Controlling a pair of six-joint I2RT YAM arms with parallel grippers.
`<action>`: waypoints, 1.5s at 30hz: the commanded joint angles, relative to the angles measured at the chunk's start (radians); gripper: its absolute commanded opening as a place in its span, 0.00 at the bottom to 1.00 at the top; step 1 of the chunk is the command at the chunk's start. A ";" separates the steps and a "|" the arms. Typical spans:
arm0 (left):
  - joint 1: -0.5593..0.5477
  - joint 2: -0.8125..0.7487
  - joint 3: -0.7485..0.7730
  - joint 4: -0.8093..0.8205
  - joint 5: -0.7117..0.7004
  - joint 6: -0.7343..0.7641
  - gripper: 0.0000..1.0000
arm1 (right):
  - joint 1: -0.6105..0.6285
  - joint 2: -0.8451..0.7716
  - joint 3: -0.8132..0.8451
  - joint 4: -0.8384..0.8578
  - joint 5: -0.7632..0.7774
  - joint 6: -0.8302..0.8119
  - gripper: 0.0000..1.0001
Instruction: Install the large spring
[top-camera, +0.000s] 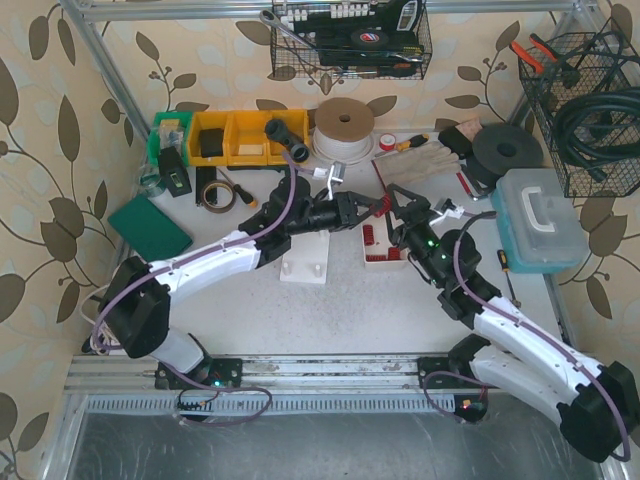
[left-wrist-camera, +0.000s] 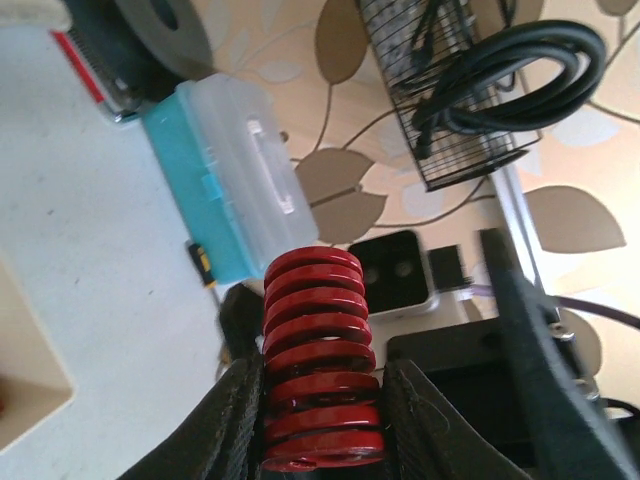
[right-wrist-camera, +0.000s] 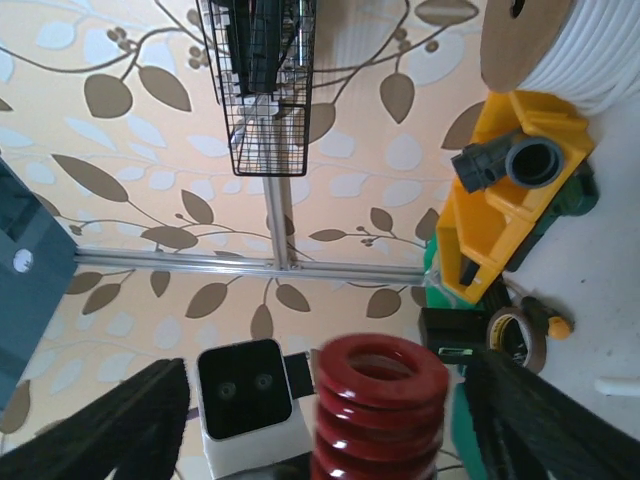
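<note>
The large red coil spring (left-wrist-camera: 318, 350) is clamped at its lower coils between my left gripper's (left-wrist-camera: 325, 378) black fingers and sticks out past the tips. In the top view the left gripper (top-camera: 360, 209) holds the spring (top-camera: 377, 206) above the table's middle, facing my right gripper (top-camera: 394, 205). In the right wrist view the spring's free end (right-wrist-camera: 382, 385) sits between my right gripper's (right-wrist-camera: 328, 405) fingers, which stand wide apart and do not touch it. An open white box with red springs in it (top-camera: 385, 248) lies on the table just below the two grippers.
A white block (top-camera: 305, 268) lies left of the box. A teal and clear case (top-camera: 537, 220) stands at the right, a black disc (top-camera: 508, 150) behind it. Yellow bins (top-camera: 240, 137) and a white tubing roll (top-camera: 345, 128) line the back. A green pad (top-camera: 150, 228) lies left.
</note>
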 joint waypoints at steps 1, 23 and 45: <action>0.006 -0.111 0.031 -0.167 -0.032 0.080 0.00 | 0.005 -0.059 0.037 -0.130 0.024 -0.047 0.83; 0.266 -0.223 0.370 -1.329 -0.102 0.325 0.00 | 0.027 0.176 0.234 -0.584 -0.085 -0.559 0.76; 0.285 -0.282 -0.101 -0.168 0.403 -0.039 0.00 | -0.319 0.497 -0.022 0.849 -0.980 0.086 0.82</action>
